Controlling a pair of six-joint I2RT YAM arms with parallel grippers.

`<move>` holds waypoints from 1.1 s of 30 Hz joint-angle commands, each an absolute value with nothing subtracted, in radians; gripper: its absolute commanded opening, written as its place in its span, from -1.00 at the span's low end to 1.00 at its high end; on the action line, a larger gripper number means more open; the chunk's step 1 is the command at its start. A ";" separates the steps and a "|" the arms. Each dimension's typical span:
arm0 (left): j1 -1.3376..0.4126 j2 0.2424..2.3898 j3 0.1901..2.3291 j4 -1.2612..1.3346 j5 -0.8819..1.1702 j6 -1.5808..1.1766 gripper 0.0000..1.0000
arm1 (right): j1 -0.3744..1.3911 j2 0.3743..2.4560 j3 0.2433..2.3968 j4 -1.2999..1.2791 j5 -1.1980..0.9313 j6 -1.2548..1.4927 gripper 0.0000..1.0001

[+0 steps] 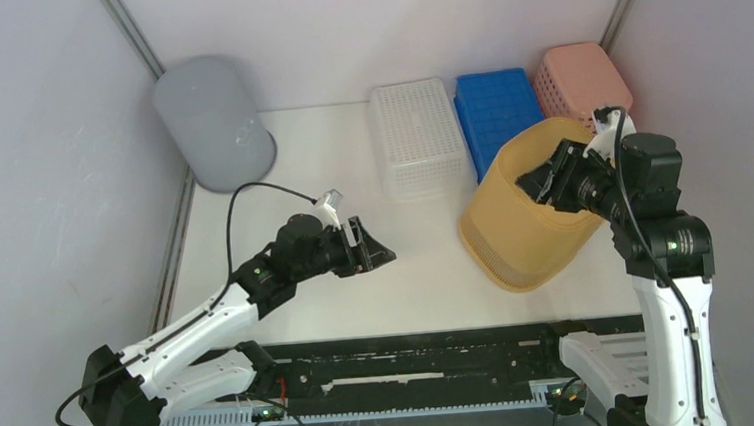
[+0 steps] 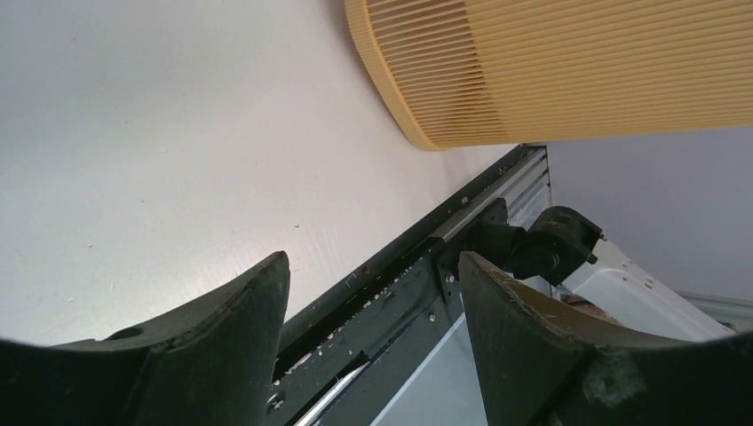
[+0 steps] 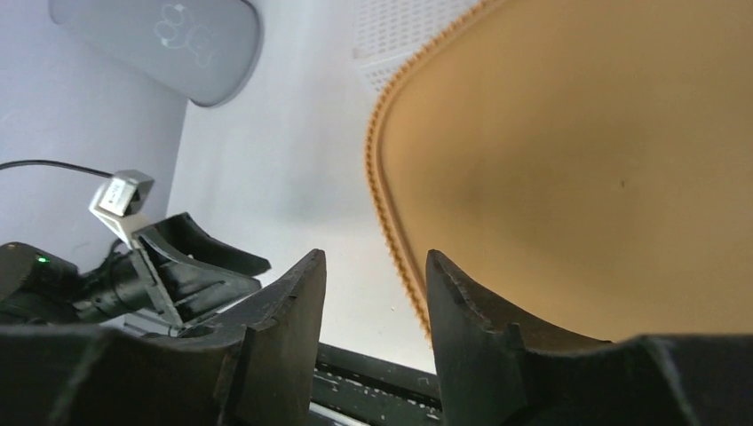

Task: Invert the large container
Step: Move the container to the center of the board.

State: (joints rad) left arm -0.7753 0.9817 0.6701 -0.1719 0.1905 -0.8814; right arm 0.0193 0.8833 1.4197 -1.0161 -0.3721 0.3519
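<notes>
Top view: the large container (image 1: 525, 233) is the big yellow-orange one at the right middle of the frame. It leans on the table (image 1: 330, 166), with its low end toward the lower left and its high end toward the upper right.
Right gripper (image 1: 543, 179): it sits at the high end of the container. Close up, my two fingers (image 3: 275, 337) are apart and I see the table between them, so nothing is pinched. The container's edge runs just beside one finger.
Left gripper (image 1: 370, 249): my fingers are spread and hold nothing. It is in the middle of the frame, apart from the container and pointing at it.
How it will handle: I think it is light, thin plastic. The ribbed wall looks bendy, so a hard pinch could squash it. It is big, so it may wobble or slide on the smooth table.
Where to hold: I would pinch the rim, one finger inside and one outside. The thick band at the end looks strongest.
Hard to see: I cannot tell which end is the open mouth. The smooth orange face in my right wrist view could be the floor or the inside. Both wrist views cut the container off.
</notes>
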 commanded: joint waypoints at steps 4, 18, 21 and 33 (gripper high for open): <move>-0.771 0.980 0.747 -0.167 0.230 -0.862 0.47 | 0.014 0.796 1.335 -1.109 -0.251 0.326 -0.02; -0.795 0.970 0.751 -0.177 0.221 -0.869 0.46 | 0.035 0.771 1.318 -1.189 -0.405 0.308 -0.04; -0.795 0.968 0.749 -0.171 0.222 -0.874 0.46 | 0.067 0.787 1.318 -1.185 -0.441 0.313 -0.04; -0.796 0.957 0.752 -0.173 0.215 -0.874 0.46 | 0.257 0.831 1.316 -1.105 -0.499 0.392 -0.04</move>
State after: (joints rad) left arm -0.7898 0.9806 0.7094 -0.1970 0.2142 -0.8822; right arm 0.2173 0.8204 1.3205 -1.1206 -0.4511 0.3515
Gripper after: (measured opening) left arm 0.733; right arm 0.483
